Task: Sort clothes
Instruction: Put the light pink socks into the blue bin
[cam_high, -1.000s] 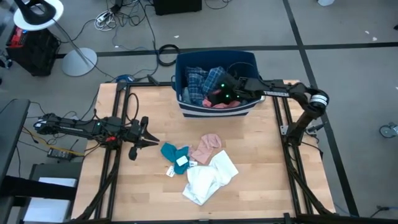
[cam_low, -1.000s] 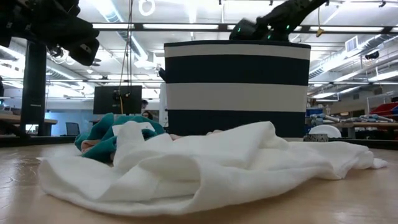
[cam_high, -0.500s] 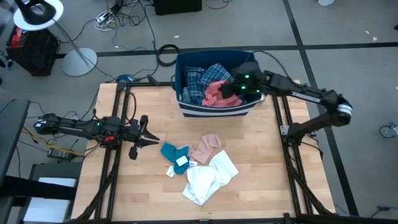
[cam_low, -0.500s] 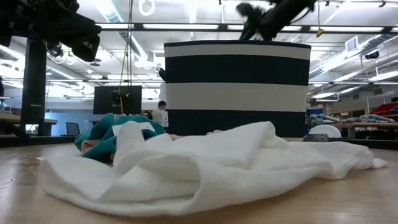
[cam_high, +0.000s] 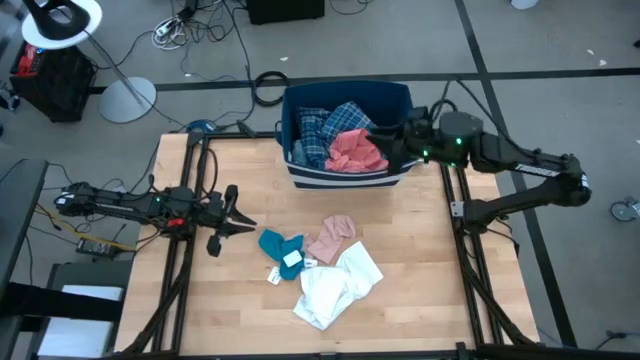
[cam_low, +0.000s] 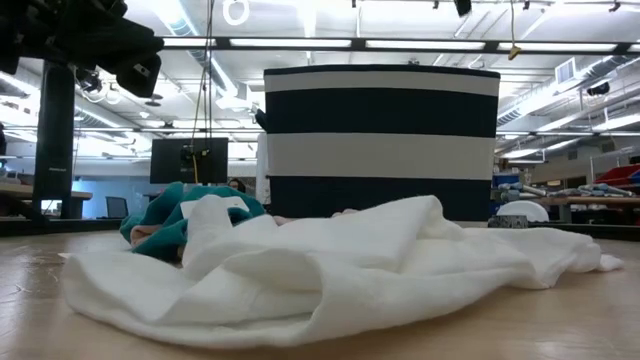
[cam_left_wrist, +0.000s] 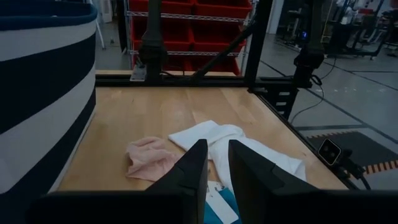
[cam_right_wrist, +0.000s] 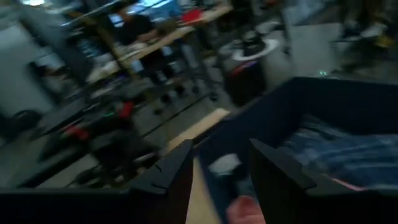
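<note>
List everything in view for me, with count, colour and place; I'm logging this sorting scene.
Bin: one, dark blue with a white stripe, at the table's far edge.
Plaid shirt: one, blue-white, inside the bin.
Salmon garment: one, salmon pink, on top in the bin.
White garment: one, on the table, nearest the front.
Pale pink garment: one, on the table beside the white one.
Teal garment: one, small, on the table left of the pale pink one.
Table: one, light wood.
Left gripper: over the table's left side, open.
Right gripper: at the bin's right rim, open, empty.
</note>
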